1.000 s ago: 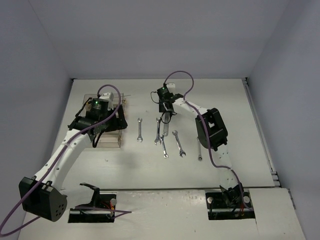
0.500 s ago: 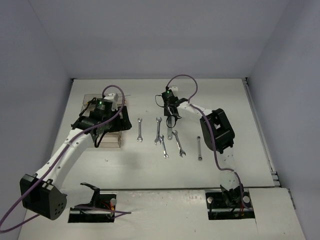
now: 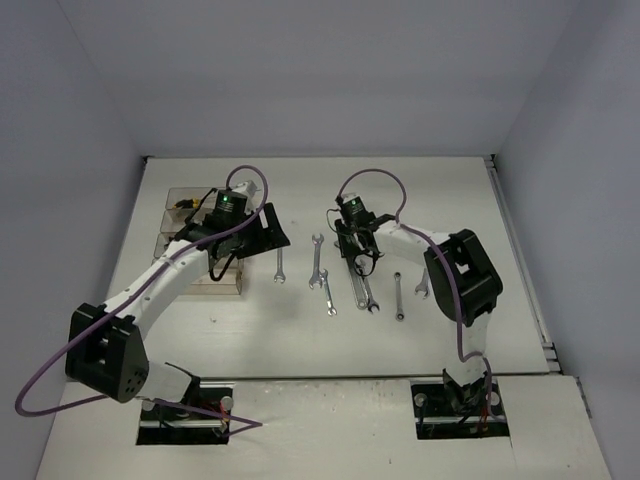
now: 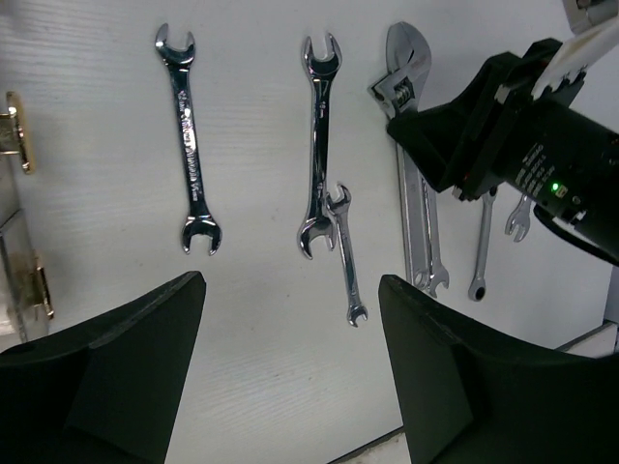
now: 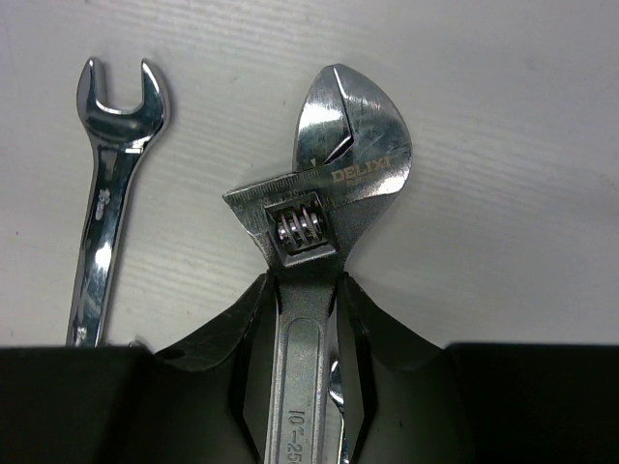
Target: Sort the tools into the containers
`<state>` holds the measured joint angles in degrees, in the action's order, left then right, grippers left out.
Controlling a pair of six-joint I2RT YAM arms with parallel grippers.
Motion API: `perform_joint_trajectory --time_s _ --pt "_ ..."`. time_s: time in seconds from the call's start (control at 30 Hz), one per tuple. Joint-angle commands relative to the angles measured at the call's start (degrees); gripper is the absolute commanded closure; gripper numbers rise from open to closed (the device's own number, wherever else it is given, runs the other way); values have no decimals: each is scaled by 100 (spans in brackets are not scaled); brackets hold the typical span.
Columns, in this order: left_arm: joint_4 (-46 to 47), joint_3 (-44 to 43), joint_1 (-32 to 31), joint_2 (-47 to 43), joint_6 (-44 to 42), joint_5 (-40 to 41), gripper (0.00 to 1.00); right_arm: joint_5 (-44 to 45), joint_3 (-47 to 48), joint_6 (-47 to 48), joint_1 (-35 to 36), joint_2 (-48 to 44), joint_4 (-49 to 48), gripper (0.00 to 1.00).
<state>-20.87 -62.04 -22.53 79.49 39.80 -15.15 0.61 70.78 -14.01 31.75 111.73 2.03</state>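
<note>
At the bottom edge of the right wrist view, pinches the shank of the adjustable wrench between the two black fingers of the right gripper, just below the thumbwheel; closed on it from both sides. Cannot tell whether lifted or resting on the white table. Beside the shank, a sliver of a second wrench, mostly hidden by the fingers. Left of the adjustable head and apart from it, an open-end wrench flat on the table, its lower half cut off by the gripper body.

Across the bottom of the left wrist view, spreads the left gripper wide, with nothing between its fingers but bare table. Beyond them, upper left of centre, a double-ended wrench lying alone. Right of it, the same open-end wrench with a short wrench touching its lower jaw. Farther right, the adjustable wrench's shank partly hidden behind the right gripper's black body, and past that a slim wrench. At the left edge, a clear wall of the containers with brass fittings.

In the top view, containers left of centre, largely covered by the left arm; loose wrenches in a row mid-frame, between the two grippers and under the right one.
</note>
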Motion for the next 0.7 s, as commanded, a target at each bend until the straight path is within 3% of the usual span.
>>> perform_joint_trajectory --time_s 0.0,0.67 --pt "928 -168 -67 190 494 -295 30 -431 -213 136 16 -662 -520 100" --pt "2273 -252 -213 1297 1004 -977 30 -1430 -486 76 156 -1293 -1353 100"
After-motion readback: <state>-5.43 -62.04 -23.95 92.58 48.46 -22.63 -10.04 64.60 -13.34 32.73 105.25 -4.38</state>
